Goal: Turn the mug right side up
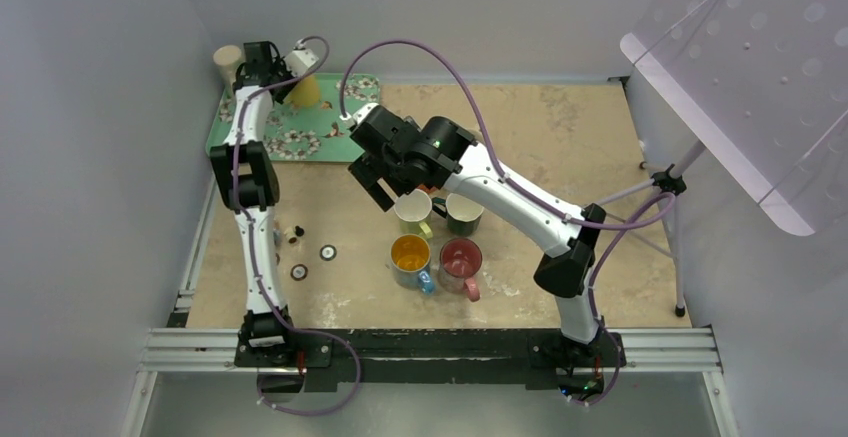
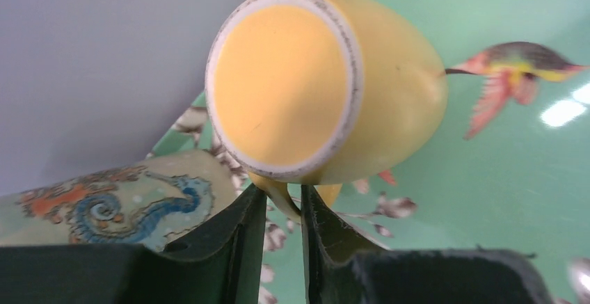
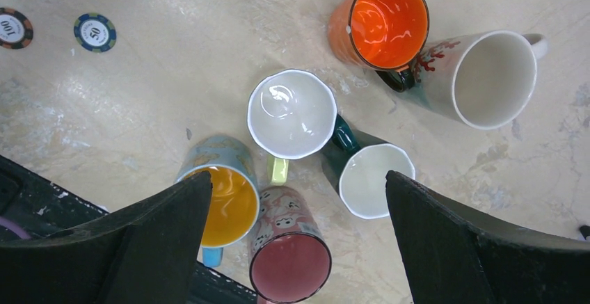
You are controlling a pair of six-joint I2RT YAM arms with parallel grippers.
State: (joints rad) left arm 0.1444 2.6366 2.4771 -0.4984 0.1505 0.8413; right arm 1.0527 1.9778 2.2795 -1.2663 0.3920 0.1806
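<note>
A yellow mug (image 1: 305, 90) stands on the green flowered tray (image 1: 340, 137) at the far left, bottom up. In the left wrist view its flat base (image 2: 282, 81) faces the camera. My left gripper (image 2: 282, 196) is shut on the mug's thin yellow handle, one finger on each side; in the top view it (image 1: 285, 82) is just left of the mug. I cannot tell whether the mug touches the tray. My right gripper (image 3: 296, 179) is wide open and empty, hovering above a cluster of upright mugs in the middle of the table (image 1: 385, 182).
Upright mugs stand mid-table: white with a lime handle (image 3: 292, 113), dark green (image 3: 365, 179), yellow inside (image 3: 226, 200), pink (image 3: 289, 262), orange (image 3: 386, 19) and white (image 3: 487, 78). A seahorse-patterned mug (image 2: 104, 200) stands beside the yellow one. Poker chips (image 1: 328, 252) lie near the left arm.
</note>
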